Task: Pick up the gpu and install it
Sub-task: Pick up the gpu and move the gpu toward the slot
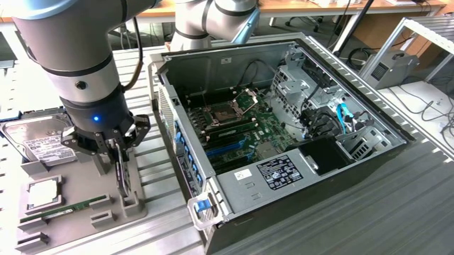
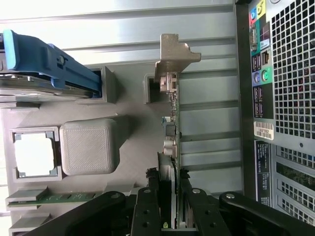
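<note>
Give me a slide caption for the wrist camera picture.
Robot hand clamped on the graphics card, which is held on edge above its grey holder beside the computer case.

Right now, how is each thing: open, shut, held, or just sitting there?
gripper: shut on the gpu.
gpu: upright on its edge above the gray holder, gripped.
computer case: lying on its side, open.
hard drive: resting in the holder, untouched.
processor chip: flat in its pocket.
RAM stick: sitting in its slot.
</note>
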Action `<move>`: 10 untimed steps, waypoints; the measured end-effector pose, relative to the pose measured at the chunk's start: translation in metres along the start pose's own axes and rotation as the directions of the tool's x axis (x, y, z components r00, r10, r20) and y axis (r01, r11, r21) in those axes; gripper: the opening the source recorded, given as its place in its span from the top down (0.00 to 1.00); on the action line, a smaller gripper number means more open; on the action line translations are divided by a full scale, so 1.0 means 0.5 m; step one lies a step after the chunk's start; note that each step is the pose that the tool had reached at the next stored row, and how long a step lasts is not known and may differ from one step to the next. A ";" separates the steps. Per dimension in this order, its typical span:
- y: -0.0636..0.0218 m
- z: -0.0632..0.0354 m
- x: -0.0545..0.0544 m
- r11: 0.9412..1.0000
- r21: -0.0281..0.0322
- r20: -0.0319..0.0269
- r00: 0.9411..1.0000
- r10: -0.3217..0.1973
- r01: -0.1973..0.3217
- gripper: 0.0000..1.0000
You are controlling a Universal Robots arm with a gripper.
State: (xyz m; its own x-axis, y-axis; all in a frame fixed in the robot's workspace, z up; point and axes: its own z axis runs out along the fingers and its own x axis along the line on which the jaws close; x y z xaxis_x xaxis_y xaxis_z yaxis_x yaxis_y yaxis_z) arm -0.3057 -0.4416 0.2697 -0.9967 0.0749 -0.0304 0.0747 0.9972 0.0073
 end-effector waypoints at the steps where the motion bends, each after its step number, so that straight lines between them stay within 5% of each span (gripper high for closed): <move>1: 0.000 -0.001 0.000 1.000 0.000 0.000 1.000 0.000 0.000 0.73; 10: 0.000 -0.006 0.000 1.000 0.000 0.000 1.000 0.000 0.000 0.73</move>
State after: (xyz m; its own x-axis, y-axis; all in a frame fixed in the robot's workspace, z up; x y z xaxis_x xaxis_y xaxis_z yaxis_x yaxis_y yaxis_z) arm -0.3058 -0.4415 0.2728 -0.9967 0.0749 -0.0304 0.0747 0.9972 0.0073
